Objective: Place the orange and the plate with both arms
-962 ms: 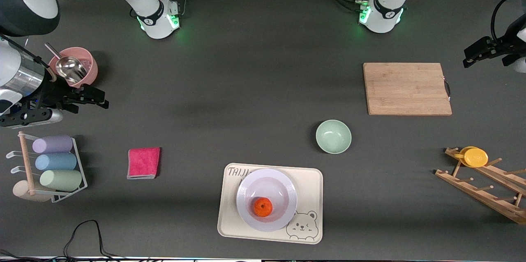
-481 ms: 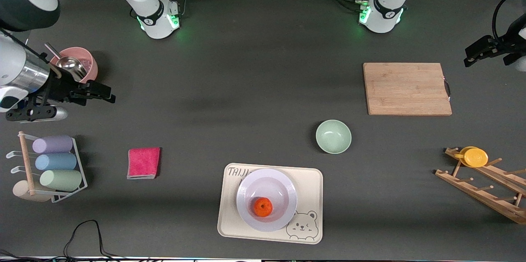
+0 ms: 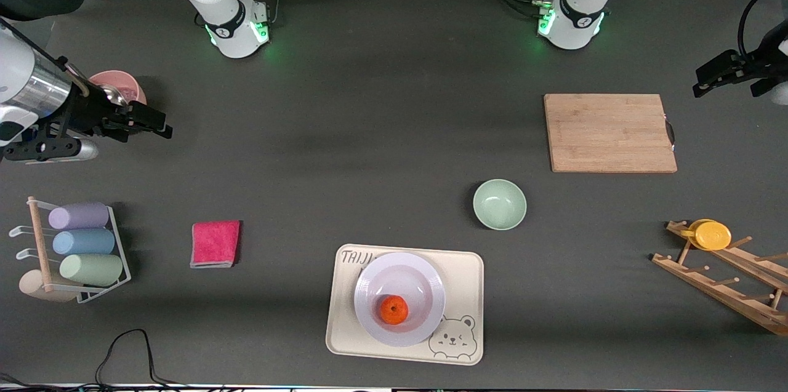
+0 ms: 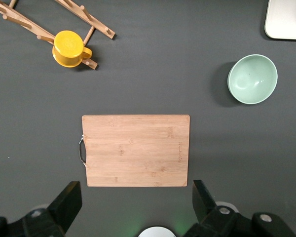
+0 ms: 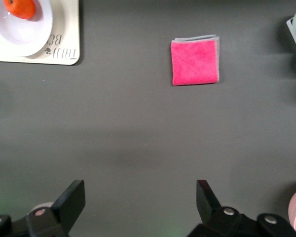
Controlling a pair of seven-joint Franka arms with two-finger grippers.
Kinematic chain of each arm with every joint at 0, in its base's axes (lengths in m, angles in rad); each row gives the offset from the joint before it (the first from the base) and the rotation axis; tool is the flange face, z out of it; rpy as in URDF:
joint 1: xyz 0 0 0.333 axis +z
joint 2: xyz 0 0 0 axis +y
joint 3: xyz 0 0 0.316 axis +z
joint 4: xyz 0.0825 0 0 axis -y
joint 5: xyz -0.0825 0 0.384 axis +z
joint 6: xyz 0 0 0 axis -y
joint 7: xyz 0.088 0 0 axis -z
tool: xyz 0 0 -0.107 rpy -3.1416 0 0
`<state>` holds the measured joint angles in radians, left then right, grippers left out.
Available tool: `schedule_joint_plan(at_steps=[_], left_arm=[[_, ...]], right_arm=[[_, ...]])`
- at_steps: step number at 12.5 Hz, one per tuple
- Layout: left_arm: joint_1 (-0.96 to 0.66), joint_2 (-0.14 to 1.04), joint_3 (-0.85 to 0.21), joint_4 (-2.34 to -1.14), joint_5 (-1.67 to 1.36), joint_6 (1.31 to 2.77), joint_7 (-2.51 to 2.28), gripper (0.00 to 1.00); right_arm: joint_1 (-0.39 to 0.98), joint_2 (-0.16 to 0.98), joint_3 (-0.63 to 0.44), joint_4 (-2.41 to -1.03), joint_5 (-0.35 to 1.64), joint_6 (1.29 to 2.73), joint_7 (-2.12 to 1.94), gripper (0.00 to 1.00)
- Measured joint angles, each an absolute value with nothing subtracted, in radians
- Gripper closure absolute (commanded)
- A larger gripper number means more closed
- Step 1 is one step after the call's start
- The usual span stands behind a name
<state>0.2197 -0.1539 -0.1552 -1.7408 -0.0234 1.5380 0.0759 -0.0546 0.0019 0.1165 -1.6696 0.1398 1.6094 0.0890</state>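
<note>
The orange (image 3: 393,309) lies in the pale lavender plate (image 3: 371,284), which sits on the beige bear tray (image 3: 462,275) near the front camera. Both show at a corner of the right wrist view: orange (image 5: 20,8), plate (image 5: 19,39). My right gripper (image 3: 151,122) is open and empty, up over the right arm's end of the table beside the pink bowl. My left gripper (image 3: 708,81) is open and empty, up at the left arm's end, over the table beside the cutting board (image 3: 609,132).
A mint-green bowl (image 3: 499,204) stands between the tray and the board. A pink cloth (image 3: 214,243), a rack of pastel cups (image 3: 83,243), a pink bowl (image 3: 123,85) and a wooden rack with a yellow cup (image 3: 711,234) are around.
My right gripper has risen and moved away from the front camera, now covering more of the pink bowl. The left gripper stayed in place. The orange and plate have not moved.
</note>
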Motion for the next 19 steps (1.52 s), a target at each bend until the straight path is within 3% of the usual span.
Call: schedule_joint_plan(at_steps=[19], left_arm=[[0.220,-0.154,-0.154,-1.718,-0.025,1.525,0.080,0.00]], right_arm=[[-0.059,-0.027,0.114,-1.674,0.099,1.606,0.011,0.00]])
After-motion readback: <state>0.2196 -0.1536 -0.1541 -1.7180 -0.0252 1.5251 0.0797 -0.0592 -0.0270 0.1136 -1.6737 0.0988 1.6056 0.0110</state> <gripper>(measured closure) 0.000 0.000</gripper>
